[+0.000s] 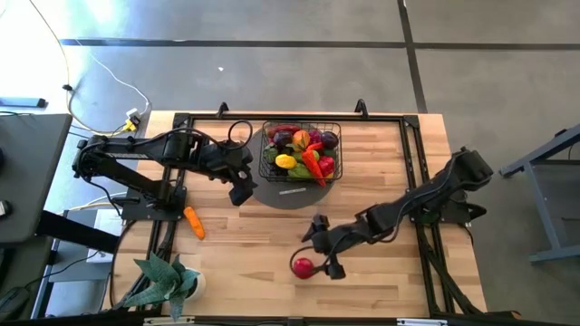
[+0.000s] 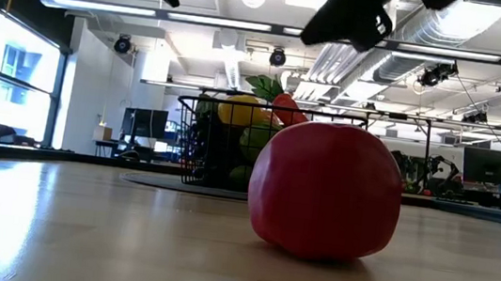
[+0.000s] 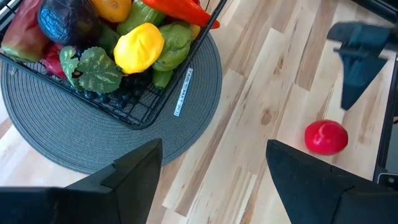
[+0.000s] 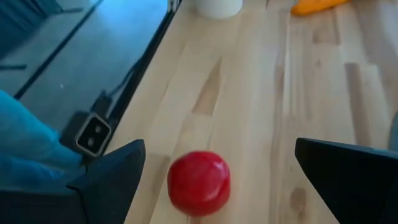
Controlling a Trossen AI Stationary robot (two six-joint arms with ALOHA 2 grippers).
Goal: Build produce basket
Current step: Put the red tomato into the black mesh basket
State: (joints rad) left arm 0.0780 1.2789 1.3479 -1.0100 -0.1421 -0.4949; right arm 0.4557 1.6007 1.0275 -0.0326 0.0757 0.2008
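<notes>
One target: red apple (image 1: 302, 266), lower centre of desk (image 1: 381, 272); I judge it light, hard, rolls.
Grip: across its middle.
Right hand (image 1: 319, 255): apart, empty.
Left hand (image 1: 241, 187): apart.

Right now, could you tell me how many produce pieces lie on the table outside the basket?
2: a red apple beside the open right gripper, and a carrot near the table's left edge.

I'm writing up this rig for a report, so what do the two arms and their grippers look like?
Both arms are dark, jointed and slim. The left gripper and right gripper each end in two flat black fingers, wedge-shaped up close. A black cable loops beside the left arm. No markings show.
</notes>
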